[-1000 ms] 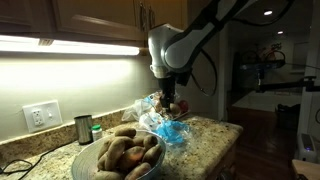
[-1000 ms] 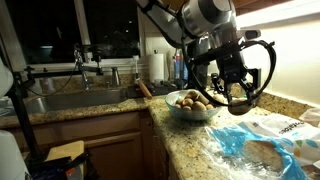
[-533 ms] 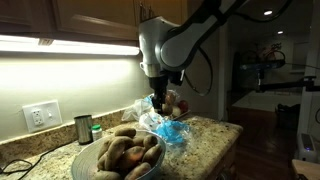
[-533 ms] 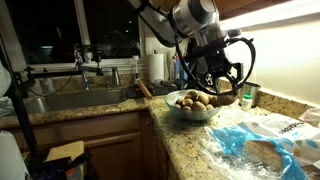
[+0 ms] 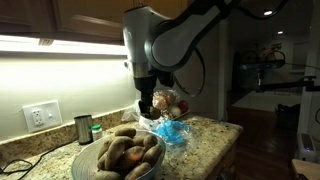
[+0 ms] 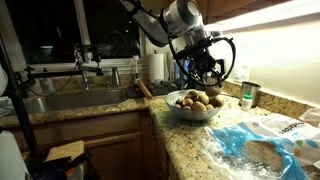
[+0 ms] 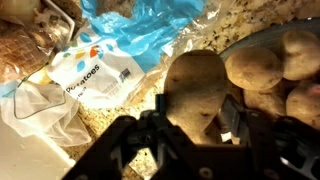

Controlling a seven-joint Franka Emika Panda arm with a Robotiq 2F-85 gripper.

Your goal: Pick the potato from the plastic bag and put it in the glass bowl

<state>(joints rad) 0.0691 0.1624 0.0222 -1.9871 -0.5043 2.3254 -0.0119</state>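
the claw [image 7: 195,118] clamps one potato [image 7: 195,80] by one glass bowl [image 6: 190,114] (at least four potatoes [image 7: 250,68] inside) near one plastic bag [image 7: 150,35].

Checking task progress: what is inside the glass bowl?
A pile of potatoes fills the glass bowl; its bottom and any lower ones are hidden under them. The gripper holds another potato, not yet in.
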